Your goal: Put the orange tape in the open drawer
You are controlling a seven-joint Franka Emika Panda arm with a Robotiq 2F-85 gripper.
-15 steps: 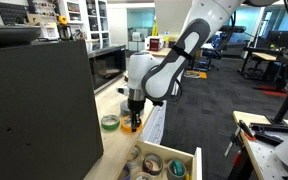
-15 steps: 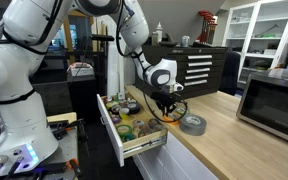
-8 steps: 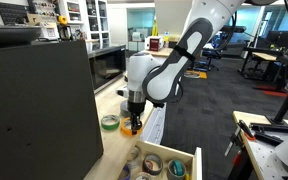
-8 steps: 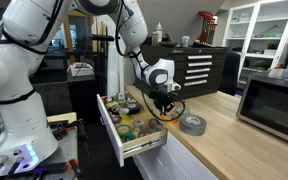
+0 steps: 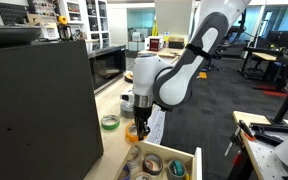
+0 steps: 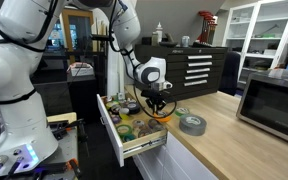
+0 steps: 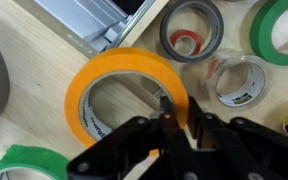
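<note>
Over the desk (image 6: 224,150) edge, right at the side of the open drawer (image 6: 144,144): claw (image 7: 176,112) clamped across one wall of the orange tape (image 7: 119,65), apparently one finger inside the ring and one outside. In the wrist view the roll hangs flat, partly over wood, partly over the drawer's interior.

Progress, as judged: pick done, carry just begun. Left to do: shift fully over the drawer, lower, release, back out.

Room: the drawer is crowded. A clear roll (image 7: 234,80) and a grey roll with red core (image 7: 189,28) lie just beside the tape. Free floor looks scarce, so the tape will likely land on or against other rolls. Metal rail (image 7: 94,20) runs close by the ring; keep the tape high when crossing it. On the desk, the green-rimmed roll (image 5: 109,122) is near and the large grey roll (image 6: 192,124) well apart. Neither seems to block the path.
</note>
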